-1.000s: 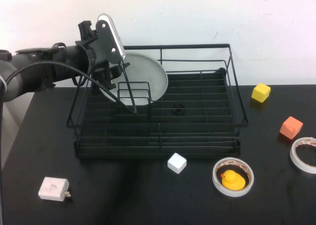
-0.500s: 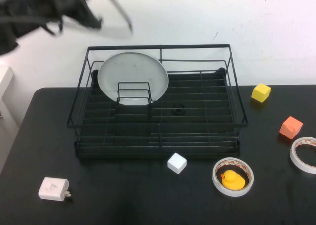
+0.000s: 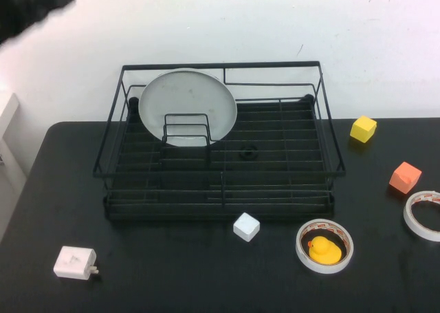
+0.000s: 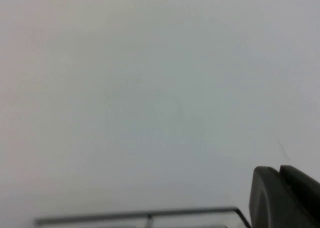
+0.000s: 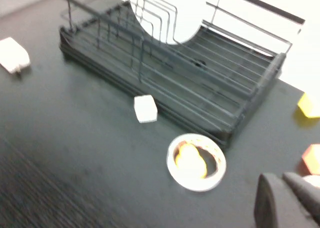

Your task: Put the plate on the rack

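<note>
High view: we are looking at the plate (image 3: 188, 101) standing on edge inside the rack (image 3: 220, 189), at the rack's back left corner, leaning against the rear rail behind a set of upright wire dividers (image 3: 186, 129). Nothing is holding it.

We are judging the risk from here as the plate slipping: it is resting on slats with only the dividers and rail steadying it, so a knock to the rack could let it slide flat or roll sideways.

Our left gripper (image 3: 31, 3) is showing only as a dark blur far up and left of the rack; its fingers are together. Our right gripper (image 5: 287, 200) is appearing only in its wrist view, hanging in front of and to the right of the rack, near the tape ring (image 3: 324, 245) holding a yellow duck (image 3: 321, 250); it is also closed.

Compared with a second ago, our left arm is no longer at the plate but has been lifting away, and the plate is sitting slightly more upright.
</note>
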### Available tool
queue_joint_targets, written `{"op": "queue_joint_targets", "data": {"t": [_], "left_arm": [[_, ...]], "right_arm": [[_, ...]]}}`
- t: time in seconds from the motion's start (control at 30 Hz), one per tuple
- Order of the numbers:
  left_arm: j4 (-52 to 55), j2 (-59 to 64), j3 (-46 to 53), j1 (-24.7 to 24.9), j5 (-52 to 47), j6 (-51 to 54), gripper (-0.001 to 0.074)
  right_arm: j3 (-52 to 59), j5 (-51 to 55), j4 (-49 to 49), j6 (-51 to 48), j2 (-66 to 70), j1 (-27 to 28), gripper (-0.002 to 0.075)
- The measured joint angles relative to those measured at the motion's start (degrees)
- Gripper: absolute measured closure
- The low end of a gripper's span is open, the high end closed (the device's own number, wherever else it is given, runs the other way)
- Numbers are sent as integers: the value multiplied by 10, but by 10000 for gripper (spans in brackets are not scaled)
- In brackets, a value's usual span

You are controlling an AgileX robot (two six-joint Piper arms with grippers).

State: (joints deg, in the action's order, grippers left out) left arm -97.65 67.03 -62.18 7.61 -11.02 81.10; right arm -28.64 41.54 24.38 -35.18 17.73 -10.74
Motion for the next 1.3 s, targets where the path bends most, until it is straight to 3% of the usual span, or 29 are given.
{"op": "queue_joint_targets", "data": {"t": [0.33,0.6,1.0,1.3], "left_arm": [[48,-123,223,0,-143,-51,735],[163,-248,352,0,-156,-51,735],[268,-435,443,0,-172,-91,735],[275,-458,446,0,-179,-91,735]], "right_arm": [[6,-67,109,-178,79,0,728],[63,-69,147,-242,79,0,728],[74,-69,180,-294,79,0,728],[74,-69,180,-294,79,0,728]]}}
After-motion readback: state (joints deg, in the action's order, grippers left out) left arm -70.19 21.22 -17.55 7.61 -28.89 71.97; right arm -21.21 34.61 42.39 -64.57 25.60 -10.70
